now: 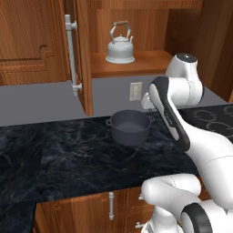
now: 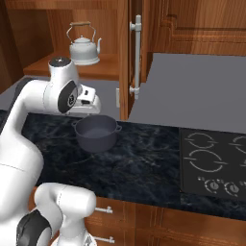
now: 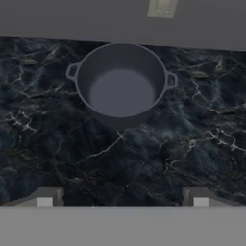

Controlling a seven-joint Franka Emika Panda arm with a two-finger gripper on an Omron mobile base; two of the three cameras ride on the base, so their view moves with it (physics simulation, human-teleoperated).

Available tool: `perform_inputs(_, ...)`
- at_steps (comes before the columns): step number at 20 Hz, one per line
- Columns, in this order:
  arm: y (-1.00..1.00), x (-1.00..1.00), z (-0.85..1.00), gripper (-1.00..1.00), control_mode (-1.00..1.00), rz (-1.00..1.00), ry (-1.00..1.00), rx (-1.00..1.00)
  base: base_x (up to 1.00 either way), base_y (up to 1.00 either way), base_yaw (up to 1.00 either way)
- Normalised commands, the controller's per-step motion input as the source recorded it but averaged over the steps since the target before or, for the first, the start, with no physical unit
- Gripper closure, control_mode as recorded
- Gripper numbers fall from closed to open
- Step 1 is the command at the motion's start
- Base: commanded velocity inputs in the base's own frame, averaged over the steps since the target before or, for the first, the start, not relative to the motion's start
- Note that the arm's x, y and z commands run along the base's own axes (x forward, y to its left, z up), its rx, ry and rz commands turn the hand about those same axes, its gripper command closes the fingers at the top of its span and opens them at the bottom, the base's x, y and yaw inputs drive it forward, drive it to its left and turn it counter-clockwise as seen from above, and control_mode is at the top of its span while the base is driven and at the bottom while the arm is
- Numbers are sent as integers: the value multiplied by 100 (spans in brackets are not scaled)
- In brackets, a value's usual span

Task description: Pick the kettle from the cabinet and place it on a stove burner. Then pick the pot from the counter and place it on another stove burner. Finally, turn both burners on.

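Inspecting from above, we find our gripper [image 3: 122,198] spread wide and empty, pot [image 3: 121,81] on the counter [image 3: 48,144], kettle [image 1: 120,45] sitting inside the open cabinet [image 1: 136,63].

Silver kettle [image 1: 120,47] upright on shelf of open wooden cabinet [image 1: 84,54]; dark grey pot [image 1: 130,127] empty, upright on black marble counter [image 1: 59,154] below; cooktop burners [image 2: 205,160] bare

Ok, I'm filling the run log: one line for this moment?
gripper: open, above counter | kettle: in cabinet, door open | pot: on counter, empty | burners: bare
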Motion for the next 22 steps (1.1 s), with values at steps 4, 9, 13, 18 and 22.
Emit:
perform_inputs(4, 10, -2, 14, -100, -100, 0, -7, 0, 0, 0, 0)
perform_inputs(9, 14, 0, 21, -100, -100, 0, -7, 0, 0, 0, 0)
perform_inputs(13, 27, 0, 28, -100, -100, 0, -14, 0, 0, 0, 0)
perform_inputs(18, 28, 0, 35, -100, -100, 0, -18, 0, 0, 0, 0)
perform_inputs(22, 25, 0, 36, -100, -100, 0, -17, 0, 0, 0, 0)
